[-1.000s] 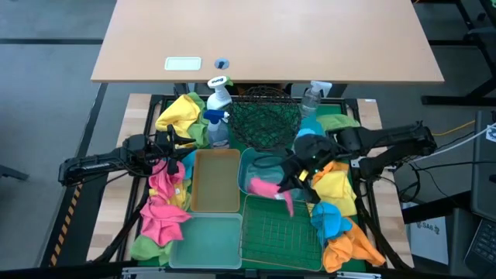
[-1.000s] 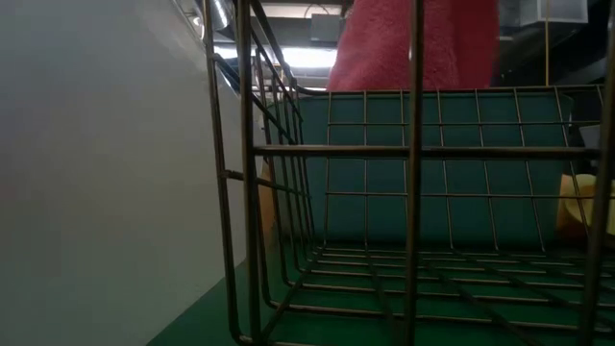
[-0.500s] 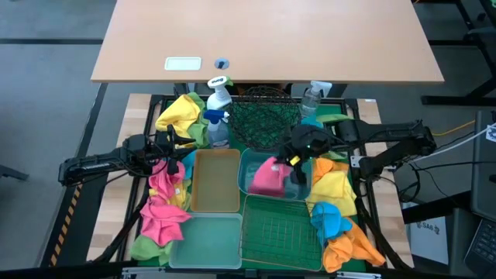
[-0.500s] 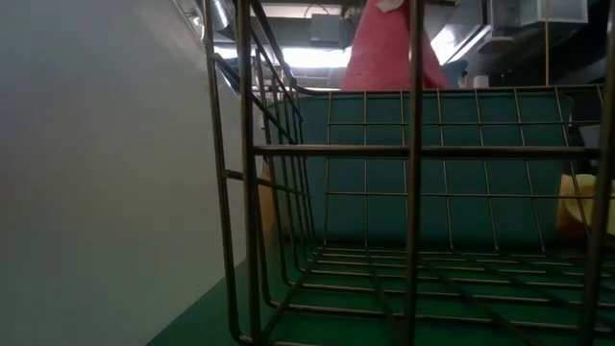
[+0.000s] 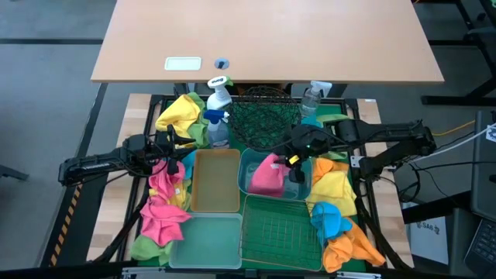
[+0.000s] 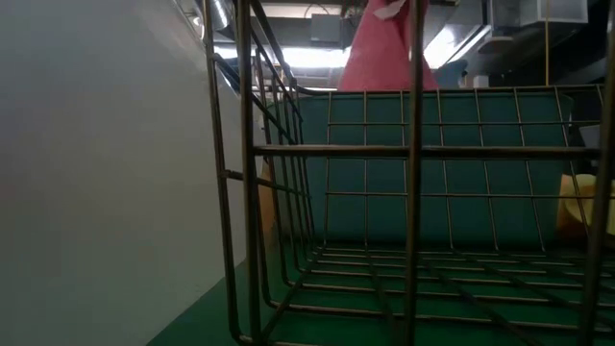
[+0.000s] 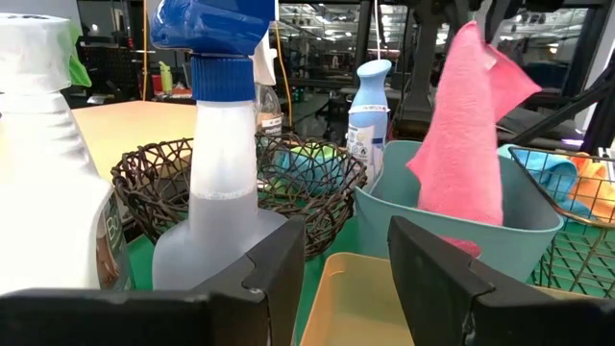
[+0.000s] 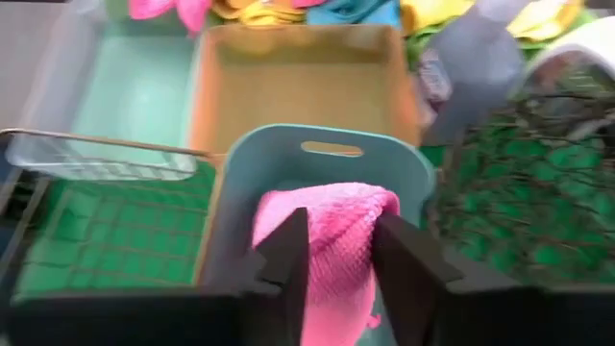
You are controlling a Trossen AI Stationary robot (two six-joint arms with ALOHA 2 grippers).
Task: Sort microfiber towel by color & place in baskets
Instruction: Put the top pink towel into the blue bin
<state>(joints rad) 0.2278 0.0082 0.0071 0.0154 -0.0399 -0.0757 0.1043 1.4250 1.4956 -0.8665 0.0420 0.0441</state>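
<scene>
Pink towel (image 5: pixel 267 175) hangs over teal bin (image 5: pixel 249 160) rim.

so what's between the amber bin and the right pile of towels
In the high view, the teal bin sits between the amber bin and the right towel pile, with a pink towel and the right gripper over it.

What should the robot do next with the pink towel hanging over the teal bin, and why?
Probably the right gripper should open wider and let go. The pink towel already hangs down into the teal bin, its lower end inside, and it sits between the parted fingers. Letting go should drop it in. The left gripper waits over the pink pile.
</scene>
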